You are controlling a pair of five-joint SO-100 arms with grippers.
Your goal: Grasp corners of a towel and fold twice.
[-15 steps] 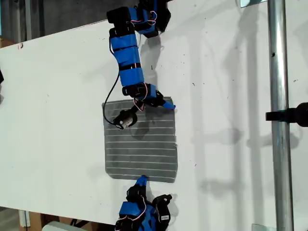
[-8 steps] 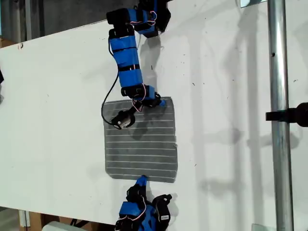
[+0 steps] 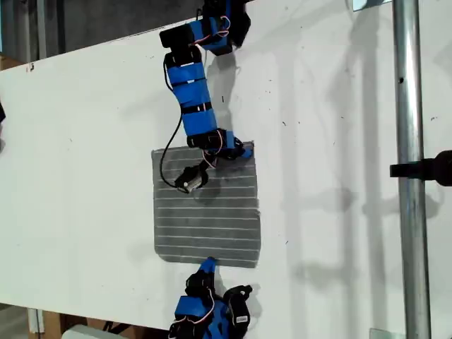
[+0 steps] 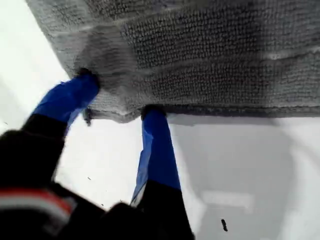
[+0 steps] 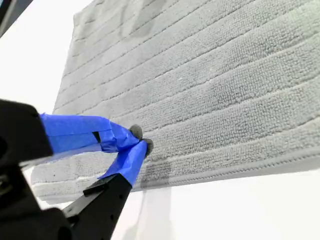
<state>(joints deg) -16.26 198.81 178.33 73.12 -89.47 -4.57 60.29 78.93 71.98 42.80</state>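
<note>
Your first gripper had its two blue fingers spread apart, both tips pressed at the hem of the towel, near one corner; cloth bunched slightly between them. The towel stretched away from those tips, flat on the white table. Your second gripper had its fingertips drawn together, nothing between them, poised just above the opposite hem, with the striped cloth spreading away beyond it.

Bright, even light, soft shadows on the white table; the first wrist view is motion-blurred.
</note>
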